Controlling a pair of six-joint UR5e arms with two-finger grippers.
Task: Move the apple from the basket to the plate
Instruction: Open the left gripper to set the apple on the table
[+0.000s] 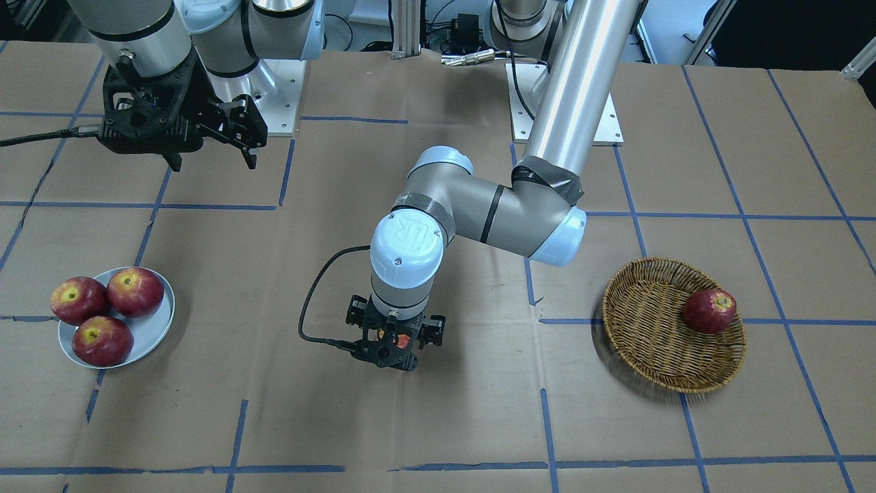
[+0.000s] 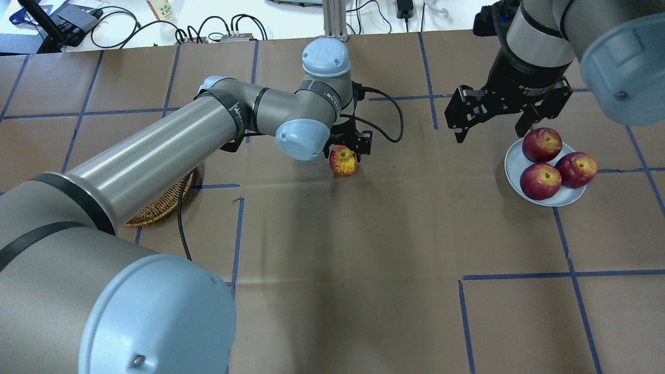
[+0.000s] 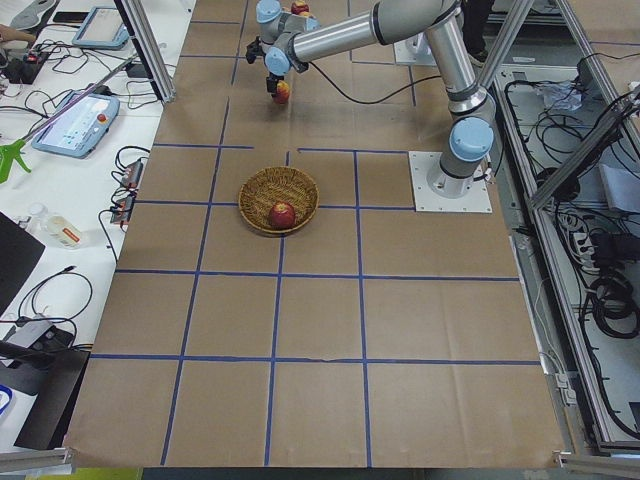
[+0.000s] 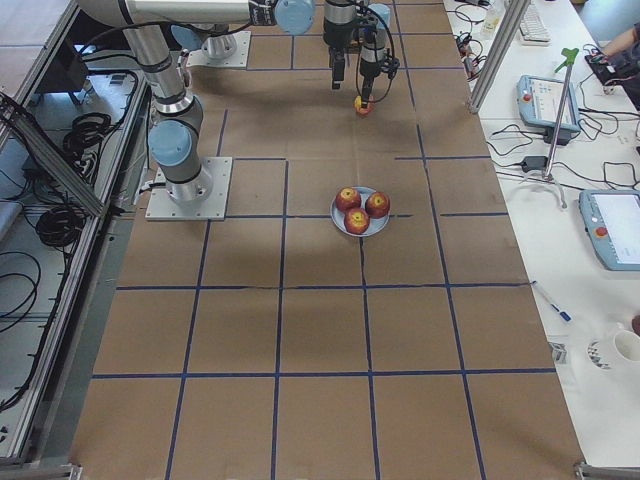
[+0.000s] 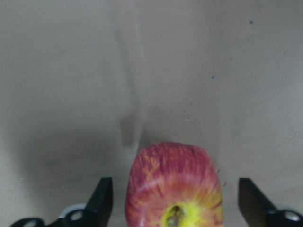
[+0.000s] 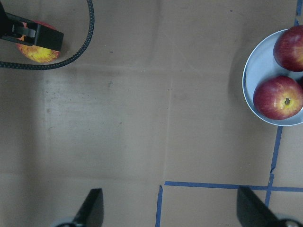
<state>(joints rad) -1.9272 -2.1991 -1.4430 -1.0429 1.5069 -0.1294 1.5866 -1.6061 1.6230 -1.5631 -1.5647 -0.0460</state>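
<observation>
The apple [image 2: 343, 161], red streaked with yellow-orange, stands on the brown table paper mid-table, stem hollow facing the left wrist camera [image 5: 174, 189]. My left gripper [image 2: 347, 149] is open around it, with a gap between each finger and the apple. The wicker basket [image 1: 657, 342] holds one darker red apple [image 1: 710, 310]. The pale grey-blue plate [image 1: 152, 335] holds three dark red apples. My right gripper [image 2: 489, 134] is open and empty, hovering beside the plate [image 2: 513, 162]. The right wrist view shows the apple [image 6: 38, 53] and the plate [image 6: 258, 80].
A black cable [image 2: 387, 117] loops from the left wrist over the table. The left arm's long forearm [image 2: 156, 145] hides most of the basket in the overhead view. Blue tape lines cross the brown paper.
</observation>
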